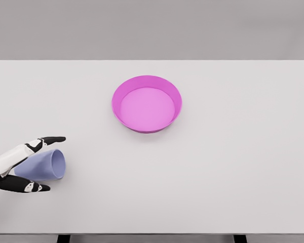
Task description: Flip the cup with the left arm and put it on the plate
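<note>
**Left hand at the tipped cup**

The lavender cup lies on its side at the near left of the white table, mouth facing right. The left hand brackets it, one dark-tipped finger above and one below, not gripping it. The magenta plate sits well apart, toward the far centre.
</note>
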### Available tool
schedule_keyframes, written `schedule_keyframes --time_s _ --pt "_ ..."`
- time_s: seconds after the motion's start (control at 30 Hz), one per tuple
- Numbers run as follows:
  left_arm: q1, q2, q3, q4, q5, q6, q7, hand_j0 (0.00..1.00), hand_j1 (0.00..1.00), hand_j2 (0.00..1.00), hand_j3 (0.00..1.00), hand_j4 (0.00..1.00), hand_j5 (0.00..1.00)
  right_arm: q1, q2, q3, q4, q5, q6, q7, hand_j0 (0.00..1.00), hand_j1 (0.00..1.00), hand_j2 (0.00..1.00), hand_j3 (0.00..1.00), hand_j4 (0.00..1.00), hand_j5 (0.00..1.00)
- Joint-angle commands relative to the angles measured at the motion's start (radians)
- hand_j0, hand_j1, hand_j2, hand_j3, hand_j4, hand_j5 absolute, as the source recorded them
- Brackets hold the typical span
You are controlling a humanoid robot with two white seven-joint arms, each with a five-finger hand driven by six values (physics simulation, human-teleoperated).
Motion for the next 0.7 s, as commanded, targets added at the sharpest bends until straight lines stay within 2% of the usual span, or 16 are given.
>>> schedule_keyframes --time_s 0.0,0.23,0.37,0.5,0.67 --pt "0.0 -0.006 0.0 0.0 0.007 0.0 0.002 1.0 1.0 1.0 1.0 1.0 1.0 0.0 0.0 0.0 0.0 0.0 -0.001 0.0 1.0 1.0 1.0 1.0 1.0 1.0" --pt "-0.003 -0.005 0.002 0.0 0.013 0.0 0.006 1.0 1.0 1.0 1.0 1.0 1.0 0.0 0.0 0.0 0.0 0.0 -0.001 0.002 1.0 1.0 1.0 1.0 1.0 1.0" --pt "-0.008 -0.009 -0.004 0.0 0.011 0.074 0.071 1.0 1.0 1.0 1.0 1.0 1.0 0.0 0.0 0.0 0.0 0.0 -0.001 0.0 1.0 1.0 1.0 1.0 1.0 1.0" --pt "-0.002 -0.014 -0.007 -0.002 0.01 0.192 0.077 1.0 1.0 1.0 1.0 1.0 1.0 0.0 0.0 0.0 0.0 0.0 -0.001 0.0 1.0 1.0 1.0 1.0 1.0 1.0" --pt "0.002 -0.014 -0.012 -0.002 0.01 0.2 0.077 1.0 1.0 1.0 1.0 1.0 1.0 0.0 0.0 0.0 0.0 0.0 -0.001 0.002 1.0 1.0 1.0 1.0 1.0 1.0"
